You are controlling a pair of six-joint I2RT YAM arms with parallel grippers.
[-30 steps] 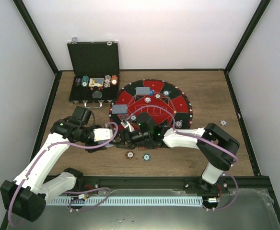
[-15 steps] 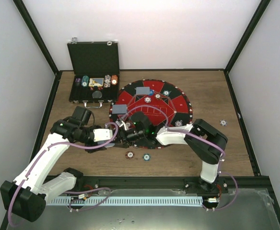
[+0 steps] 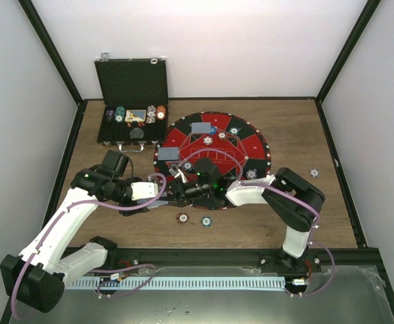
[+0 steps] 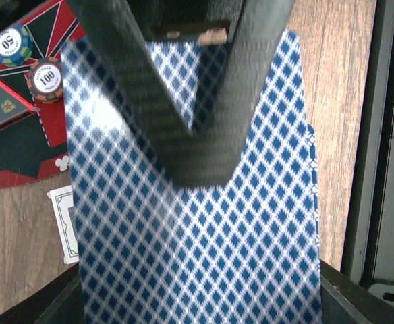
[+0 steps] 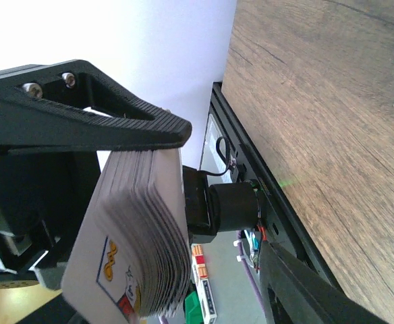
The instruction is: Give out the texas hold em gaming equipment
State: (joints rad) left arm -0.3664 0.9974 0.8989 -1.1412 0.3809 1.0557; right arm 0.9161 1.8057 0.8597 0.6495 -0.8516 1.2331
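My left gripper (image 3: 150,196) is shut on a deck of blue-diamond-backed playing cards (image 4: 197,256), held just off the mat's near-left edge. My right gripper (image 3: 174,191) is open beside it. One of its fingers (image 5: 116,128) lies along the top of the deck (image 5: 143,243), and the other finger (image 5: 305,297) stands well apart. That finger also shows across the top card in the left wrist view (image 4: 183,135). Two chips (image 3: 183,217) (image 3: 205,220) lie on the wood in front of the mat. Two small card piles (image 3: 169,154) (image 3: 200,127) and several chips (image 3: 208,140) lie on the mat.
The round red-and-black mat (image 3: 258,145) fills the table's middle. The open black case (image 3: 131,81) with chips stands at the back left. A lone chip (image 3: 314,173) lies right of the mat. A face-up card (image 4: 62,226) lies by the mat's edge under the deck.
My right gripper has moved left up against the deck, and its elbow has drawn in. The left arm has hardly moved.
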